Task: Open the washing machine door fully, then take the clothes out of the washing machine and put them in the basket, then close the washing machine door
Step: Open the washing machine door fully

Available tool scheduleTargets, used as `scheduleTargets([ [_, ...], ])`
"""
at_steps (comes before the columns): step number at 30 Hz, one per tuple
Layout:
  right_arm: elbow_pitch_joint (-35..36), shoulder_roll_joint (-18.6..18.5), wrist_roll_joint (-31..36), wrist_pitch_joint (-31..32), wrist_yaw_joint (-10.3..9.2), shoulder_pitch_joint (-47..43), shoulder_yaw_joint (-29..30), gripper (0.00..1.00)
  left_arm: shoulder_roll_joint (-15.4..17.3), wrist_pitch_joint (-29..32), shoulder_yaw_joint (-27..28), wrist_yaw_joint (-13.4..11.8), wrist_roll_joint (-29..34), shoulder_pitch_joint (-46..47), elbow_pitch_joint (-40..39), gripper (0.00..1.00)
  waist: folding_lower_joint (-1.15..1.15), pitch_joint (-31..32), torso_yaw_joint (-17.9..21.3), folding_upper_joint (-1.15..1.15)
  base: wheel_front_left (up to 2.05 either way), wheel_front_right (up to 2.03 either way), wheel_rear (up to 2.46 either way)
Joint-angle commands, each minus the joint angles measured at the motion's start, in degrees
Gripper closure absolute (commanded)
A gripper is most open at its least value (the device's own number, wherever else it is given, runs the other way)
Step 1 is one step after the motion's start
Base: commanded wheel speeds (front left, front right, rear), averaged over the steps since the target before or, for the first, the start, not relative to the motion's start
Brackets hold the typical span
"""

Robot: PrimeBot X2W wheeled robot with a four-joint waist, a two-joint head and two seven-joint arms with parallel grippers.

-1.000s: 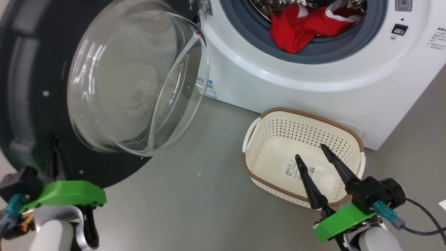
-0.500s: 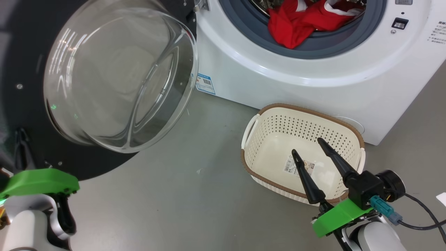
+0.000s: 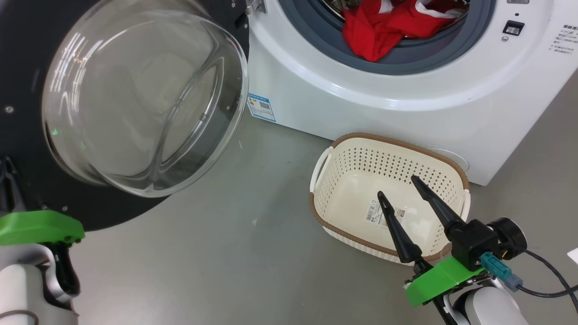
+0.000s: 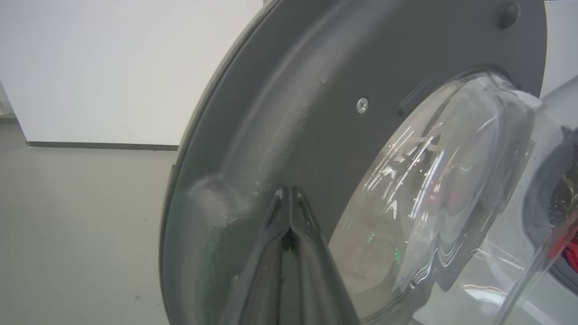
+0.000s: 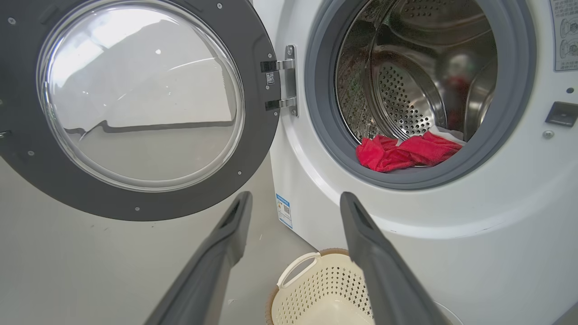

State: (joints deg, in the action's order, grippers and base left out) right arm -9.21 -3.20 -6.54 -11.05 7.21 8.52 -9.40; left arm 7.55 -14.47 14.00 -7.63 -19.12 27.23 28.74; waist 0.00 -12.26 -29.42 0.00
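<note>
Soft, light clothes (image 3: 384,27) lie bunched at the washing machine's (image 3: 361,104) mouth, probably best pinched at a raised fold by the open right gripper (image 3: 397,186) above the basket (image 3: 393,141); the left gripper (image 4: 289,194) is closed by the door (image 4: 293,135).

The washing machine door (image 5: 144,108) stands swung wide open. Red clothes (image 3: 384,27) (white-trimmed) lie inside the washing machine (image 3: 361,104), at its mouth. The cream basket (image 3: 343,153) sits upright just before it.

White washing machine (image 3: 361,104) with a grey rubber ring (image 3: 406,65), glossy black door (image 5: 253,149), bright red clothes (image 3: 375,31), and a cream basket (image 3: 343,167) dotted with holes, brown woven-looking rim (image 3: 356,134).
</note>
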Motion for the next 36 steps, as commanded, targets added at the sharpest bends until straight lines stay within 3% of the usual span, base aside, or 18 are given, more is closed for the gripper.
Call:
scheduleTargets([
  [1,1.88,0.33,-0.15,0.14,0.28,0.14,-1.23,0.00,2.74,-0.52,3.09,0.42,1.08,2.19,-0.47,1.00,0.00,-0.03,0.08,0.00,0.00,0.00,0.00],
  [14,2.05,0.33,-1.47,0.02,0.28,-0.41,-0.48,0.00,0.28,-0.52,6.74,3.47,5.03,3.64,1.77,1.00,0.00,0.92,0.33,0.00,0.00,0.00,0.00],
  [15,1.81,0.33,-1.77,-0.23,0.28,-0.37,-0.44,0.00,-0.38,-0.52,6.91,3.96,5.52,3.30,1.20,0.74,0.00,1.29,0.69,0.00,0.00,0.00,0.00],
  [16,1.81,0.33,-1.77,-0.23,0.28,-0.37,-0.44,0.00,-0.38,-0.52,6.91,3.96,5.52,3.30,1.20,0.74,0.00,1.29,0.69,0.00,0.00,0.00,0.00],
  [17,1.64,0.33,-1.92,-0.37,0.28,-0.33,-0.42,0.00,-0.69,-0.52,7.08,4.09,5.78,3.11,0.50,0.41,0.00,1.48,0.91,0.00,0.00,0.00,0.00],
  [18,1.44,0.33,-2.07,-0.54,0.28,-0.27,-0.37,0.00,-1.01,-0.52,7.24,4.21,6.01,2.88,-0.29,0.00,0.00,1.69,1.14,0.00,0.00,0.00,0.00],
  [26,-0.15,0.33,-4.27,-2.24,0.28,0.18,0.52,0.00,-2.80,-0.52,9.30,5.75,7.49,0.44,-12.80,0.00,0.00,3.25,4.15,0.00,0.00,0.00,0.00],
  [36,-1.17,0.33,-5.95,-3.73,0.28,1.37,4.99,0.00,-4.29,-0.52,3.98,11.93,6.06,-3.12,-24.20,0.00,0.00,4.70,10.47,0.00,0.00,0.00,0.00],
])
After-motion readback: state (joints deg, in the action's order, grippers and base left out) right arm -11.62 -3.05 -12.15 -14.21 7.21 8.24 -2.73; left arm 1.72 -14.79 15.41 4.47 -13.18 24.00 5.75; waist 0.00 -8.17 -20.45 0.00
